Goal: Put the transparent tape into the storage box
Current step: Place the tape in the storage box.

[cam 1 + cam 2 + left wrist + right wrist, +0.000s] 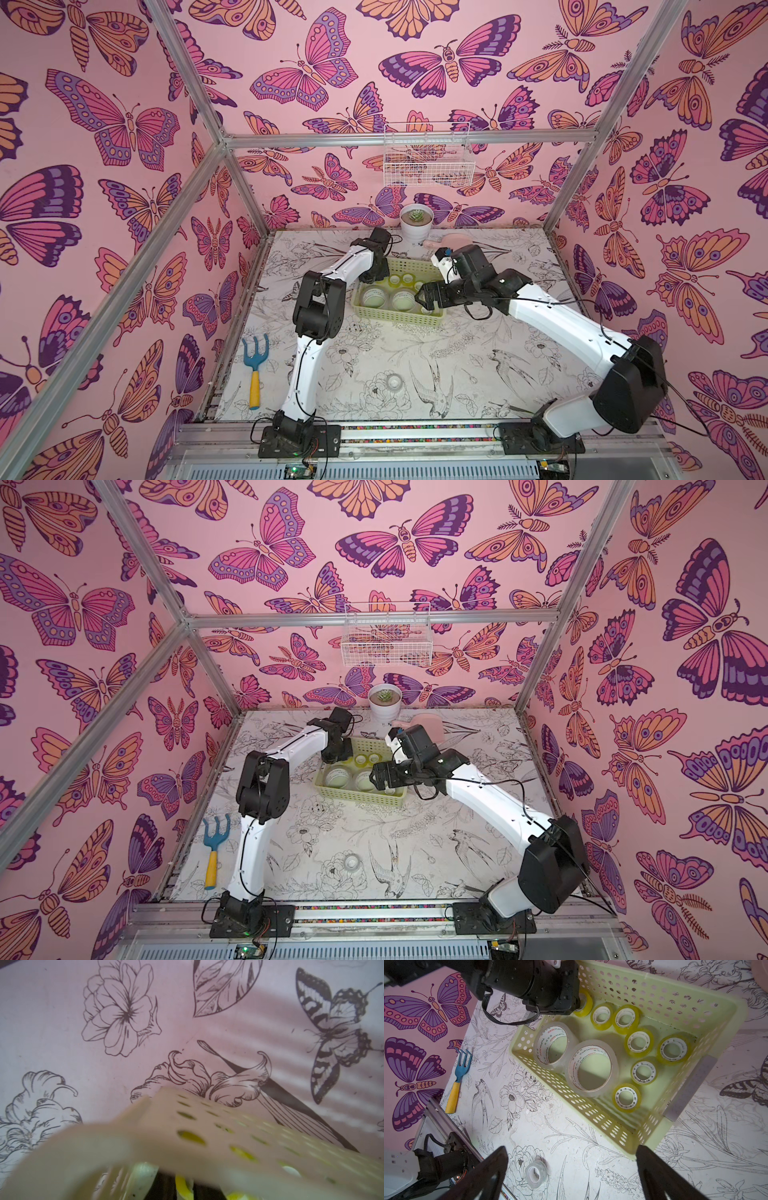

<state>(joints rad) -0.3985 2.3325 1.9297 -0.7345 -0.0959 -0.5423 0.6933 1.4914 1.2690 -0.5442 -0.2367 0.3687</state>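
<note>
- Our right pincer (572, 1148) stands wide. Its two dark fingers (492, 1167) are far apart, and we see nothing gripped between them.
- In a top view the right pincer (428, 297) hangs above the near right end of the storage box (399, 318).
- Of the transparent tape, only the small colourless roll (535, 1173) is outside the box. It lies flat on the table (457, 365), in front of the box's near wall and well apart from it, toward the arms' bases.
- In the right wrist view this roll lies low in the gap between the two fingers, nearer one of them and touching neither.
- Inside the box, the two wide colourless rolls (592, 1068) lie flat and touch each other, along the near wall toward its left end.
- We count seven small yellow rolls (643, 1072) with white cores, also flat on the box floor, spread along the far wall and toward the right end.
- Our left pincer (571, 1007) reaches down at the far left corner of the box, with its jaws drawn together. It covers part of the yellow roll in that corner.
- In the left wrist view the perforated box wall is a close blur, so we cannot tell whether anything is caught in those jaws.
- Further out, a blue garden fork (254, 372) with a yellow handle lies near the table's left edge, well apart from the box.
- A white pot (415, 224) stands at the back of the table, and a white wire basket (428, 160) hangs on the wall above it.
</note>
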